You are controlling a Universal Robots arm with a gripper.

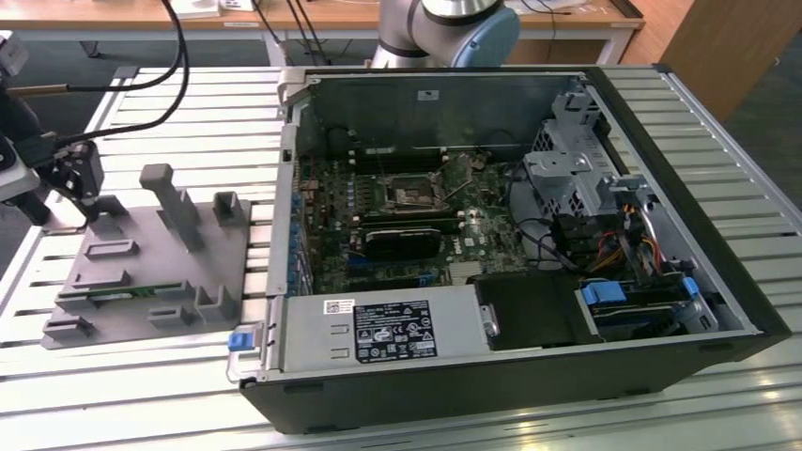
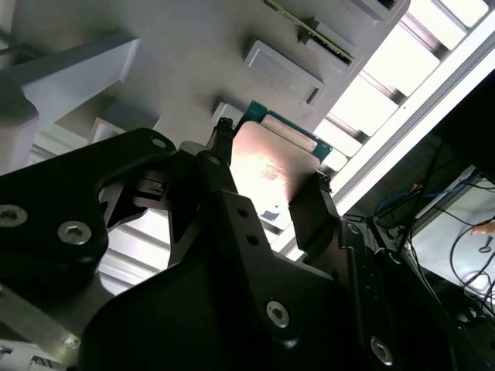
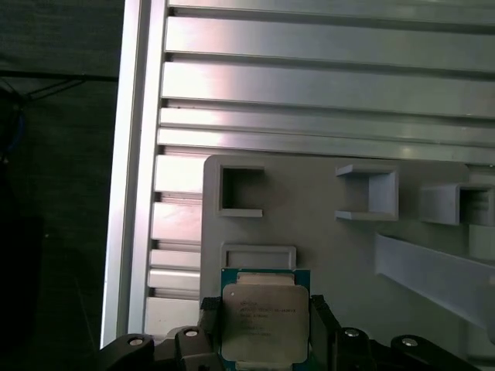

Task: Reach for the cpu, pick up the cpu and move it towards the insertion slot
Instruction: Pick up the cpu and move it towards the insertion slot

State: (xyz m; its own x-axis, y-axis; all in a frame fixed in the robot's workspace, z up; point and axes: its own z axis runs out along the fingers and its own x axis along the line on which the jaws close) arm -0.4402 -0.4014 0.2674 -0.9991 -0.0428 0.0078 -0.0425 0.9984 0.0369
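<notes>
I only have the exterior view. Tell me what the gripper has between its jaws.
Observer: In the first wrist view the gripper has the chip between its jaws, one against each of two opposite edges.
Operator: Say which face shows.
Observer: Its silvery metal top faces that camera, with a green rim around it.
Operator: Report what lies beside it.
Observer: A low rectangular frame on the grey tray, just past one edge of the chip.
</notes>
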